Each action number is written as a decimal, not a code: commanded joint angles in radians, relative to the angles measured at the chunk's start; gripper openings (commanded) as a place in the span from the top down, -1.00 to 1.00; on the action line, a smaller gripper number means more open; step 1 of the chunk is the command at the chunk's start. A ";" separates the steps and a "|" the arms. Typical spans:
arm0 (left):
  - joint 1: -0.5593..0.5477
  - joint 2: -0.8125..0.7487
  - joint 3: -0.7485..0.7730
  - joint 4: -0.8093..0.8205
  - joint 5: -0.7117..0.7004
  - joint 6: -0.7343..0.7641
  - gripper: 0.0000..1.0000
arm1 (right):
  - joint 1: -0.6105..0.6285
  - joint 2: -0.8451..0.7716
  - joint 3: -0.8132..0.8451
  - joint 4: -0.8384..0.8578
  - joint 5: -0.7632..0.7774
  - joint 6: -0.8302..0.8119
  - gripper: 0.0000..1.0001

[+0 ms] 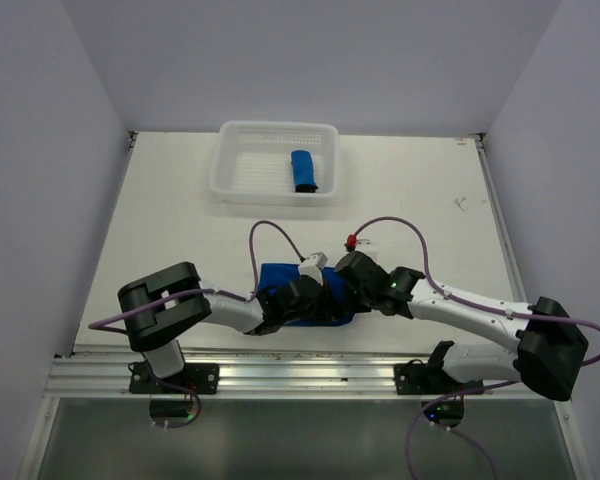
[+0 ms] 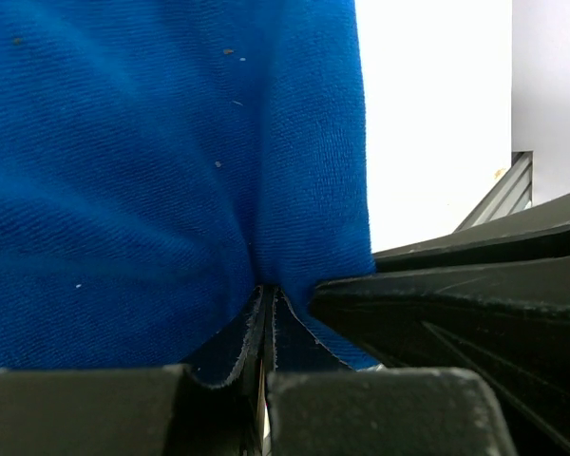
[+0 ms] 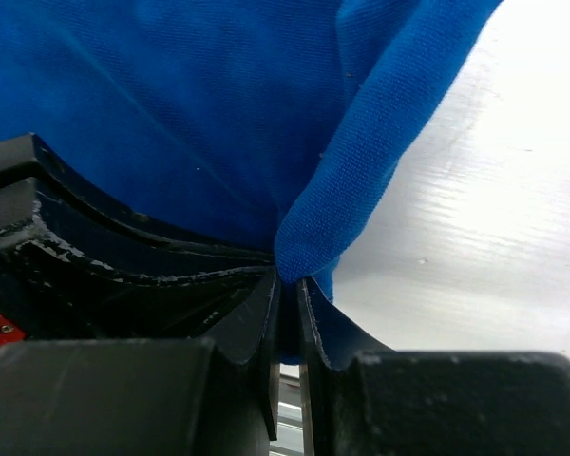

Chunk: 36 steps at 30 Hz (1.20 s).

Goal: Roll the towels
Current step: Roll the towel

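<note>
A royal-blue towel [image 1: 280, 281] lies near the table's front edge, between my two arms. My left gripper [image 1: 302, 297] is shut on a fold of that towel [image 2: 171, 171], the cloth pinched between its jaws. My right gripper [image 1: 332, 290] is shut on another fold of the same towel [image 3: 218, 114], a rounded bulge of cloth squeezed between its pads. The two grippers meet close together over the towel. A second towel [image 1: 303, 172], rolled up, lies inside the white basket [image 1: 232, 180] at the back.
Purple cables [image 1: 270, 228] loop over the table behind the towel. A small red part [image 1: 351, 240] sits on the right arm's wrist. The metal rail [image 1: 300, 378] runs along the table's near edge.
</note>
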 commanded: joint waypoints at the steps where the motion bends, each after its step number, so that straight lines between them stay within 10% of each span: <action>1: -0.020 -0.003 -0.027 0.052 -0.039 -0.023 1.00 | 0.010 0.023 -0.020 0.129 -0.066 0.048 0.76; 30: -0.161 -0.305 -0.213 -0.081 -0.343 -0.006 1.00 | 0.033 0.205 -0.044 0.279 -0.150 0.171 0.33; 36: -0.163 -0.345 -0.228 -0.132 -0.389 -0.014 0.55 | 0.032 0.211 -0.052 0.272 -0.149 0.220 0.04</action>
